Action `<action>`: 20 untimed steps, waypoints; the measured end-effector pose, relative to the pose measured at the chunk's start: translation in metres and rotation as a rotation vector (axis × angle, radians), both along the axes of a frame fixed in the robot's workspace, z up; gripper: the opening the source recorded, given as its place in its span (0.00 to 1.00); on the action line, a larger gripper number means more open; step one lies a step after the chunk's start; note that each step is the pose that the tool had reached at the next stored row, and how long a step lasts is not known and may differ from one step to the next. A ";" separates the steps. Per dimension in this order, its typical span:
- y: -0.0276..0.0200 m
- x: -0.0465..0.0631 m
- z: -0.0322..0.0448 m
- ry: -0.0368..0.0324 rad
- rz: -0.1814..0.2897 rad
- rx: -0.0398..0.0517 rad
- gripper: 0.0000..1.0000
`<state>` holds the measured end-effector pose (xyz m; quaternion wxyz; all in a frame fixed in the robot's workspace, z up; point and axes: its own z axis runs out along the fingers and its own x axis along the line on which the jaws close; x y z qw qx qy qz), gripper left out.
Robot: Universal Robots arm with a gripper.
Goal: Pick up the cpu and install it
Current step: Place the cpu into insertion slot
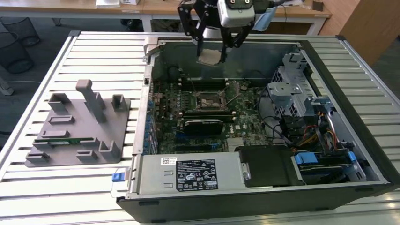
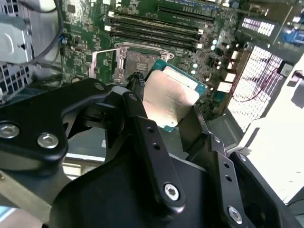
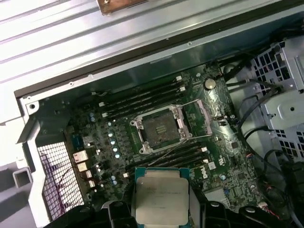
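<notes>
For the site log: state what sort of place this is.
Probably a robotics lab or workshop bench: an open computer case sits on a slatted metal table, a grey parts fixture beside it, wooden desks behind. The gripper holds the cpu over the motherboard.

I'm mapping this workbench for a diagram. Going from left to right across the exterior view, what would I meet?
Grey plastic fixture → cpu, clamped in the gripper above the motherboard → metal drive cage → the computer case's side wall.
</notes>
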<state>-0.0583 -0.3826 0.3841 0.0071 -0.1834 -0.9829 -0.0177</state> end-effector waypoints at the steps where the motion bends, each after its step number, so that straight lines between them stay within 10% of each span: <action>1: 0.0000 0.000 -0.0004 0.0000 -0.018 0.0001 0.53; 20: 0.0000 0.000 -0.0132 -0.0081 -0.339 -0.0070 0.53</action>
